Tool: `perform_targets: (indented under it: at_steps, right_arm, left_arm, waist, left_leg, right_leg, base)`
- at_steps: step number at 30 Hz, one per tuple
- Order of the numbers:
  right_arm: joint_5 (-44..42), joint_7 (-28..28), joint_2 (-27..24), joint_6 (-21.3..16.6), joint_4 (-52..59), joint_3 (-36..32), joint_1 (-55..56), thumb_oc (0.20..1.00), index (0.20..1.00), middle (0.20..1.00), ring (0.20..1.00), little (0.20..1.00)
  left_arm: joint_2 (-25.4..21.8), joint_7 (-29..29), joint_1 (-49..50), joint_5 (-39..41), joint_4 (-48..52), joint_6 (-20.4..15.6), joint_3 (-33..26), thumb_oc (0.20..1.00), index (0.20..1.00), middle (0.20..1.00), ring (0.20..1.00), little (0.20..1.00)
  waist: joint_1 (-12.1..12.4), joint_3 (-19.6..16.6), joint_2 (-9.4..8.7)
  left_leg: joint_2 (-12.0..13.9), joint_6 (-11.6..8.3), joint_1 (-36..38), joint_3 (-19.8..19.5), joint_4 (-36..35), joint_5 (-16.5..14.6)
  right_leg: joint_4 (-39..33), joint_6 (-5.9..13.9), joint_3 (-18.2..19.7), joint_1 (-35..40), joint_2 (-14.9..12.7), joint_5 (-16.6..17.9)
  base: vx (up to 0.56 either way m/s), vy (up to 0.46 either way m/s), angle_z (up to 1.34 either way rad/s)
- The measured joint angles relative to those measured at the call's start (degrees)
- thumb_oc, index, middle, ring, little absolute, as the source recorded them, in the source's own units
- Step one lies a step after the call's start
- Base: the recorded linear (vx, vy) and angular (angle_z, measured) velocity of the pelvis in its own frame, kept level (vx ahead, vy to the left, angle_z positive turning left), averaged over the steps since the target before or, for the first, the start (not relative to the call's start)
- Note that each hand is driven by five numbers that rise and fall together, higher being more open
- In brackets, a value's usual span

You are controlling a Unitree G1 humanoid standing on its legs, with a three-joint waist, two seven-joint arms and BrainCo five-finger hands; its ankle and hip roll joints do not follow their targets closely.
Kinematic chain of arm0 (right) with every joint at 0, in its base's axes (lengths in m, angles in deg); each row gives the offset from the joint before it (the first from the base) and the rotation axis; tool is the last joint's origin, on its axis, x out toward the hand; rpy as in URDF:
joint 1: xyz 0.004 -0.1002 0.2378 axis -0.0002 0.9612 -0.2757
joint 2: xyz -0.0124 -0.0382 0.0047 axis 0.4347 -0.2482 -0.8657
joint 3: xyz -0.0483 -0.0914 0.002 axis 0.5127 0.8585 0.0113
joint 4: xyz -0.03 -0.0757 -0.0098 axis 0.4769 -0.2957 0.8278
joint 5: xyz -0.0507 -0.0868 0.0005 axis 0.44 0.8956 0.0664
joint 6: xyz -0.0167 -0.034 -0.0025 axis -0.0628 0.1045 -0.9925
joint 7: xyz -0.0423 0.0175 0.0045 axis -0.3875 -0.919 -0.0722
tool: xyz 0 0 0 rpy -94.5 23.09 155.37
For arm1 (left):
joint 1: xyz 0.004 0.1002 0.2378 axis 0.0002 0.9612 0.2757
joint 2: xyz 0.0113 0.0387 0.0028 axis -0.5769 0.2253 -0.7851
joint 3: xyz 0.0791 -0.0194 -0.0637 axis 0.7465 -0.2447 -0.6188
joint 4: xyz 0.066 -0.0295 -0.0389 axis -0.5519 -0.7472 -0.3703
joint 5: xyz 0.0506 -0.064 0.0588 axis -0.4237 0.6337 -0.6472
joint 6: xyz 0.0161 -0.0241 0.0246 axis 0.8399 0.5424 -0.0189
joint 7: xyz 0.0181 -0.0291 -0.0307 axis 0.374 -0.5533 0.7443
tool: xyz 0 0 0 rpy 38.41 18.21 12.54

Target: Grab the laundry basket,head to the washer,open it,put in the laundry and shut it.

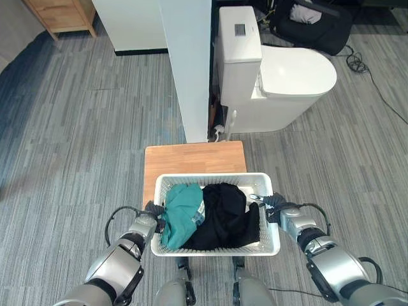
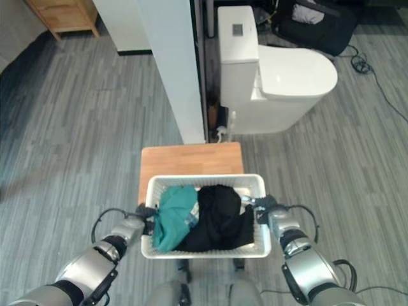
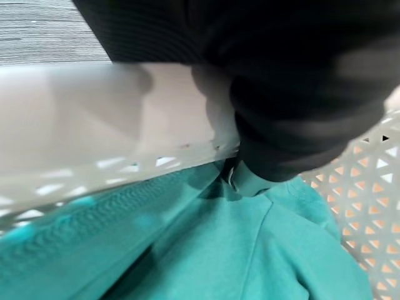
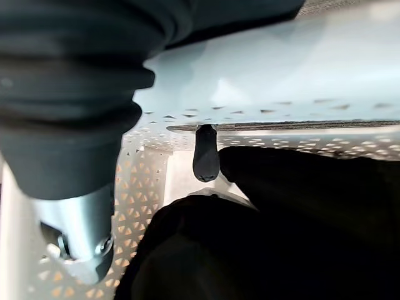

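A white mesh laundry basket [image 1: 213,178] sits on a small wooden table [image 1: 194,158] right in front of me. It holds a teal garment [image 1: 182,213] on the left and a black garment [image 1: 223,217] on the right. My left hand [image 1: 153,213] is at the basket's left rim [image 3: 94,119], its dark cover wrapped over the edge above the teal cloth [image 3: 219,250]. On the opposite side, my right hand [image 1: 275,205] is open at the rim [image 4: 281,75], with a dark fingertip [image 4: 206,156] hooked inside beside the black garment [image 4: 281,231].
A white partition post [image 1: 188,64] rises just beyond the table, with a white toilet [image 1: 280,76] to its right. A black bag [image 1: 312,22] lies at the far right and a wooden cabinet [image 1: 60,14] at the far left. Grey plank floor spreads to the left.
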Motion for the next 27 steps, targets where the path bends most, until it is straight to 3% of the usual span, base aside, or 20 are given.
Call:
perform_targets:
  at_steps: [2,3,4,8,13,18,22,25,27]
  right_arm:
    - [-0.8,-0.1,0.3,-0.3,-0.2,-0.9,0.2,1.000,1.000,1.000,1.000,1.000]
    - [-1.9,-0.1,0.2,-0.3,-1.0,-0.9,0.9,0.887,0.887,0.887,0.887,0.887]
    - [-2.2,-0.1,0.3,-0.3,-1.3,-0.9,1.0,0.200,0.200,0.200,0.200,0.200]
    - [-8.6,-1.0,0.9,-1.0,-7.2,-4.6,2.5,0.200,0.200,0.200,0.200,0.200]
    - [-10.8,-1.8,0.6,-3.2,-6.1,-3.5,7.0,0.200,0.200,0.200,0.200,0.200]
    - [-12.6,-1.8,0.4,-4.3,-4.1,-3.2,11.0,0.200,0.200,0.200,0.200,0.200]
    - [-13.0,-1.7,0.2,-5.0,-1.5,-2.6,16.9,0.200,0.200,0.200,0.200,0.200]
    - [-7.3,-0.6,-4.0,-5.5,11.0,-0.1,24.5,0.200,0.200,0.200,0.200,0.200]
    - [-3.3,0.2,-4.5,-5.5,12.7,-0.1,25.4,0.200,0.200,0.200,0.200,0.200]
  left_arm:
    - [0.2,0.0,0.5,0.0,0.0,0.0,0.0,0.200,0.200,0.200,0.200,0.200]
    - [0.7,0.0,1.5,0.0,0.0,0.0,0.0,0.200,0.200,0.200,0.200,0.200]
    - [1.1,0.0,1.9,0.0,-0.1,0.1,0.0,0.200,0.200,0.200,0.200,0.200]
    - [3.2,0.2,5.4,1.7,-0.1,0.4,0.3,0.200,0.200,0.200,0.200,0.200]
    - [4.0,2.3,10.3,6.4,3.6,0.2,2.9,0.200,0.200,0.200,0.200,0.200]
    - [3.4,3.1,13.0,9.0,5.9,-0.3,5.5,0.200,0.200,0.200,0.200,0.200]
    - [0.8,3.1,18.8,9.1,12.2,-0.2,9.0,0.200,0.200,0.200,0.200,0.200]
    - [-5.1,3.2,27.7,9.0,27.3,0.1,9.2,0.200,0.200,0.200,0.200,0.200]
    - [-5.7,3.1,28.6,9.0,28.5,0.9,9.0,0.200,0.200,0.200,0.200,0.200]
  waist:
    - [0.1,-0.2,0.22]
    - [0.0,-0.9,0.73]
    - [0.1,-1.2,1.05]
    - [0.8,-2.7,1.85]
    - [1.8,-5.0,4.46]
    - [1.9,-5.2,4.81]
    - [2.4,-6.7,5.97]
    - [3.0,-7.3,7.05]
    - [3.2,-7.7,7.15]
  left_leg:
    - [0.0,0.01,0.0,0.0,0.0,0.0]
    - [-0.2,0.03,0.0,-0.1,0.0,0.0]
    - [-0.2,0.06,0.0,-0.3,0.0,0.1]
    - [-0.3,0.23,2.8,-2.0,0.0,-0.4]
    - [-0.3,0.06,2.6,-3.0,0.0,-0.5]
    - [-0.3,0.04,4.1,-3.5,0.0,-0.5]
    - [-0.2,-0.35,6.1,-3.9,0.0,-0.9]
    - [-0.3,-0.43,7.1,-4.1,0.0,-0.8]
    - [-0.2,-0.53,8.1,-4.3,0.0,-1.0]
  right_leg:
    - [0.0,0.01,0.0,0.0,-0.1,0.0]
    - [0.0,0.05,-0.1,0.1,-0.2,0.1]
    - [0.0,0.04,-0.2,0.2,-0.2,0.1]
    - [0.0,0.13,-1.8,4.0,-0.2,-1.4]
    - [0.0,0.00,-3.0,4.4,-0.2,-1.7]
    - [0.0,0.03,-3.4,6.2,-0.2,-2.0]
    - [-0.5,-0.05,-4.2,8.3,-0.2,-3.2]
    - [-0.2,0.21,-4.6,9.6,-0.1,-3.1]
    - [-0.5,0.22,-4.6,10.5,-0.1,-3.4]
  base:
    - [0.00,0.000,0.00]
    - [0.04,-0.009,0.06]
    - [0.06,-0.022,0.10]
    - [0.04,-0.021,0.20]
    - [0.02,-0.023,0.10]
    - [0.03,-0.020,0.06]
    - [0.01,-0.046,0.06]
    - [0.00,-0.059,0.05]
    - [0.01,-0.053,0.07]
